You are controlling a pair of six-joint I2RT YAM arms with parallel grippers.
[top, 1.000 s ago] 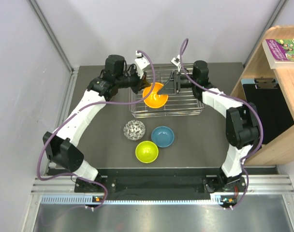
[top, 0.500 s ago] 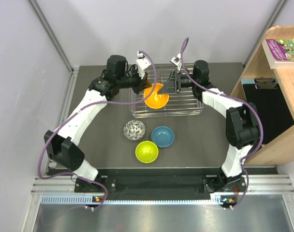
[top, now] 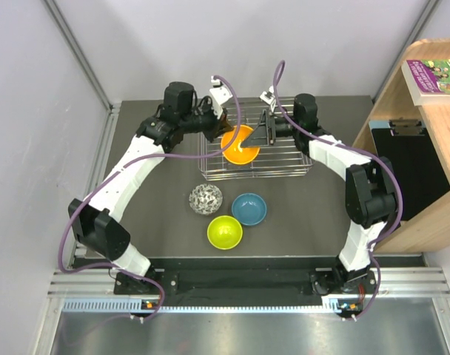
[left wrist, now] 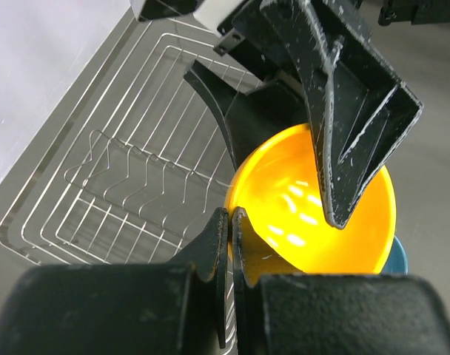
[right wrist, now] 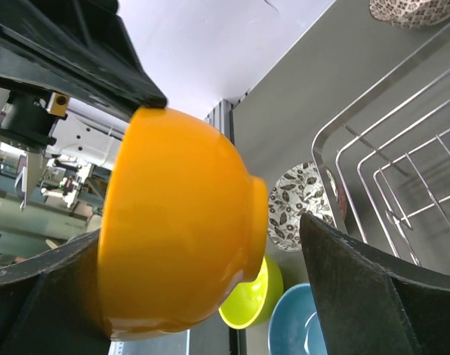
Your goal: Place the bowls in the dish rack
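Observation:
An orange bowl [top: 238,145] hangs tilted on its side above the silver wire dish rack [top: 284,159]. My left gripper [left wrist: 230,218] is shut on the bowl's rim [left wrist: 243,185], one finger inside and one outside. My right gripper [right wrist: 199,237] is open and straddles the orange bowl [right wrist: 173,251]. A gap shows between the bowl's foot and the right-hand finger [right wrist: 373,296]. The mosaic bowl [top: 206,198], the blue bowl [top: 249,209] and the lime green bowl [top: 225,232] sit upright on the table in front of the rack. The rack [left wrist: 121,200] holds no other bowl that I can see.
A wooden shelf [top: 432,148] stands along the right side with a book [top: 432,78] on top and a clipboard [top: 406,127] beside it. Grey walls close in the left and back. The arms' purple cables loop over the rack.
My right gripper's jaws have drawn closer around the orange bowl. The left gripper keeps its hold on the rim, and the bowl has barely shifted.

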